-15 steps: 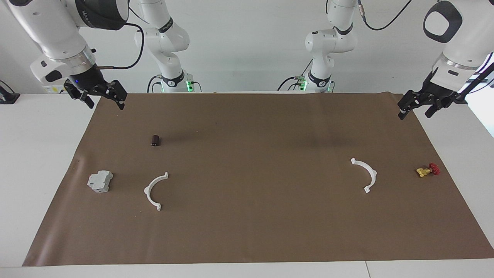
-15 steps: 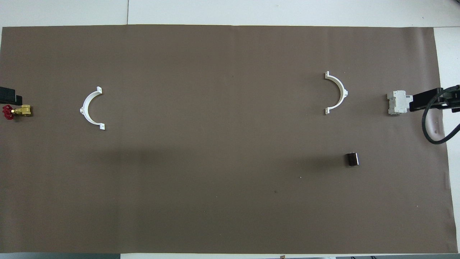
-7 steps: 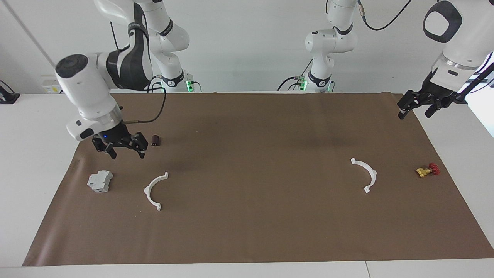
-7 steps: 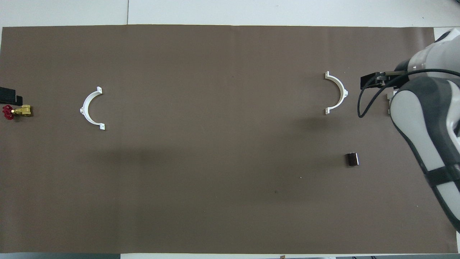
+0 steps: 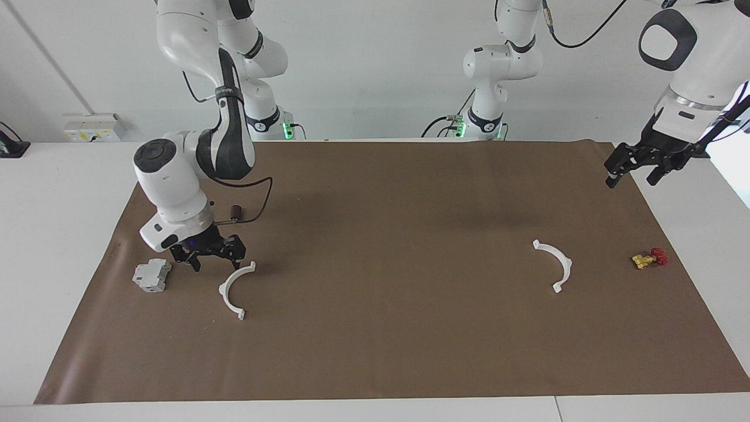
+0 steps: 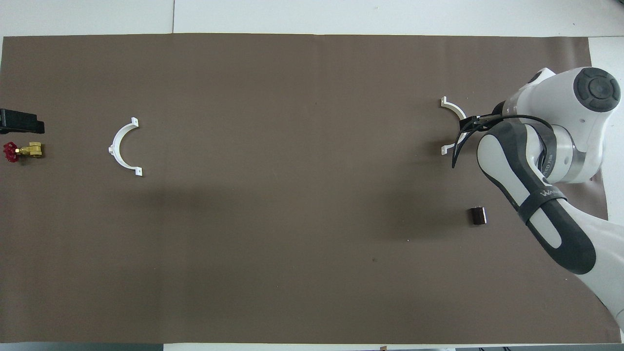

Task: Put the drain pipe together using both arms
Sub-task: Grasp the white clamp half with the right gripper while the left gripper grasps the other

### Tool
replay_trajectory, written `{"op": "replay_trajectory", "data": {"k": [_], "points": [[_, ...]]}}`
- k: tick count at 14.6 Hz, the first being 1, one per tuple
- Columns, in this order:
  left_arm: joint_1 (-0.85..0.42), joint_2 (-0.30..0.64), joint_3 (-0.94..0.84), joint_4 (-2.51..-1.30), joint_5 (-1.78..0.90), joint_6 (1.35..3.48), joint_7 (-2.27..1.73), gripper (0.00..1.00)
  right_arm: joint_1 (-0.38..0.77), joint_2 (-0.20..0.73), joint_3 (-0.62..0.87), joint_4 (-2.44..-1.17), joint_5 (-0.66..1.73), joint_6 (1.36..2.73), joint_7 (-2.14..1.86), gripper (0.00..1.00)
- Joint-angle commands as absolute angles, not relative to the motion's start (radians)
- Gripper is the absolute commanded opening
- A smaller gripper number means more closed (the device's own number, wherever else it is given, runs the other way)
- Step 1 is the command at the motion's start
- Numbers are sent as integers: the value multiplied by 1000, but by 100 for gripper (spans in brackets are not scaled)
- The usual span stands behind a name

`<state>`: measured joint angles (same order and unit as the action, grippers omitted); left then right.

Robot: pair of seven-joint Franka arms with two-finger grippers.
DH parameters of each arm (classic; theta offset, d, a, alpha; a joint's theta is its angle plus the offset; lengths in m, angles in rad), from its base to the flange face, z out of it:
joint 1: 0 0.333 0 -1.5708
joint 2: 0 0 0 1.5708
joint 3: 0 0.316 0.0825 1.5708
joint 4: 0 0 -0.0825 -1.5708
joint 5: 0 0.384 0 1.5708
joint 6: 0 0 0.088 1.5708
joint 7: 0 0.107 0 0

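The drain pipe lies on the brown mat as two separate white half rings. One half ring [image 5: 223, 288] [image 6: 453, 107] lies toward the right arm's end. My right gripper [image 5: 215, 258] hangs low and open just above the mat, over the middle of that piece's curve, holding nothing. In the overhead view the right arm covers part of this piece. The other half ring [image 5: 567, 264] [image 6: 113, 148] lies toward the left arm's end. My left gripper [image 5: 631, 179] waits open, raised over the mat's side edge at its own end.
A grey blocky part [image 5: 152, 275] sits beside the right gripper, toward the mat's edge. A small dark cylinder [image 5: 235, 213] [image 6: 477, 215] lies nearer to the robots. A yellow-and-red valve [image 5: 647, 258] [image 6: 22, 151] rests by the mat's edge at the left arm's end.
The right arm has swung down from the mat's side edge to just above the half ring. The left gripper has shifted only slightly. Both half rings lie where they were.
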<state>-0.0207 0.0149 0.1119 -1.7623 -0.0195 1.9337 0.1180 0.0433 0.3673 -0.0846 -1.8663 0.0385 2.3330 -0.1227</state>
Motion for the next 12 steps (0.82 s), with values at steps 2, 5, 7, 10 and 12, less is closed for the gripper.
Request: {"op": "replay_trajectory", "data": {"k": [2,5,7,10,12], "points": [[-40,55,114,-1903,2,2141,123,100,41,397,-75,-1848,112,2356,-161,77],[-52,152,114,-1925,2,2258,121,100,43,403,-74,-1845,115,2361,-158,73],[-52,185,114,-1959,2,2345,121,100,43,410,-72,-1827,115,2359,-160,72],[-52,245,114,-1977,2,2431,123,100,43,437,-71,-1804,115,2365,-158,69],[-52,279,114,-1977,2,2460,123,100,37,448,-71,-1798,115,2371,-166,65]]}}
